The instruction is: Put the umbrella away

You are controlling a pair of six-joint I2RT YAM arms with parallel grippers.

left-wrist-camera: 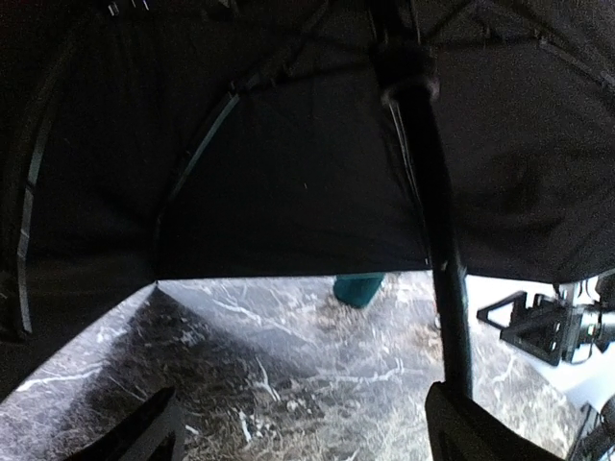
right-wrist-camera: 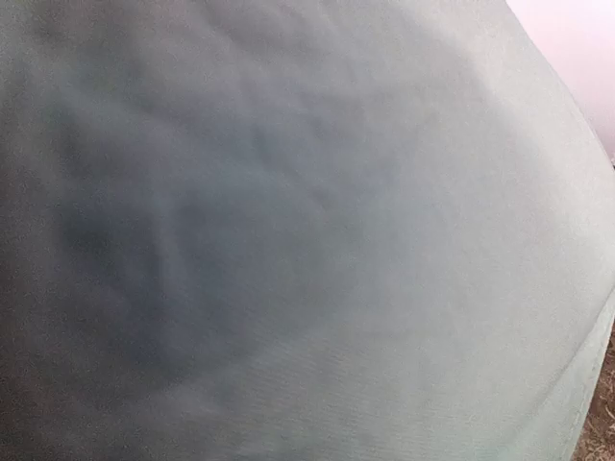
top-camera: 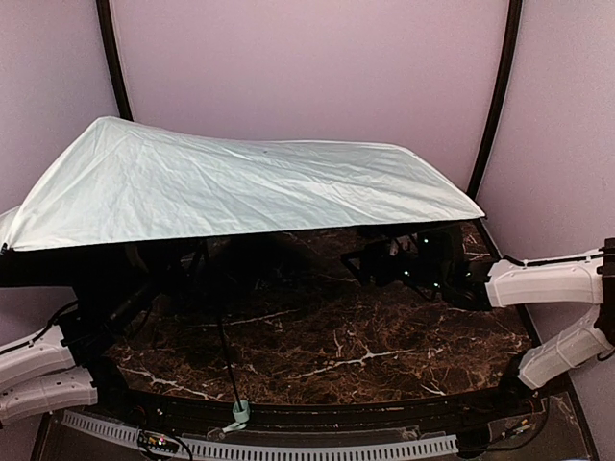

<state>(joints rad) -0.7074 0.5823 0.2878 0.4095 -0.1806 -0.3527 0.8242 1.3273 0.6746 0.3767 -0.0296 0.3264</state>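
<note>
Dark marble table (top-camera: pixel 384 355), lilac walls (top-camera: pixel 307 67) behind.

Item: umbrella (top-camera: pixel 240 178), fully open. Canopy (top-camera: pixel 365 187) tilted across far and left of table, mint side up, black side down. Shaft (left-wrist-camera: pixel 444 250) slanting toward near edge. Handle (top-camera: pixel 239 415) at near rim, left of centre.

Left gripper (left-wrist-camera: pixel 303 403): under canopy, jaws spread wide, shaft just beside one finger, nothing clamped.

Right gripper (top-camera: pixel 365 259): at right, by canopy's near-right edge, jaws apart, nothing seen held. Own camera filled with canopy fabric.

Step in hand, by judgement: approach for collapsing. Canopy not yet folded, task barely begun. Next move likely calls for closing left jaws on shaft to steady it, then drawing runner (left-wrist-camera: pixel 408 72) down toward handle without snagging ribs (left-wrist-camera: pixel 192 163).

Containers: one teal cup (left-wrist-camera: pixel 357 288), past canopy edge in left wrist view, mostly hidden. Contents impossible to tell.
</note>
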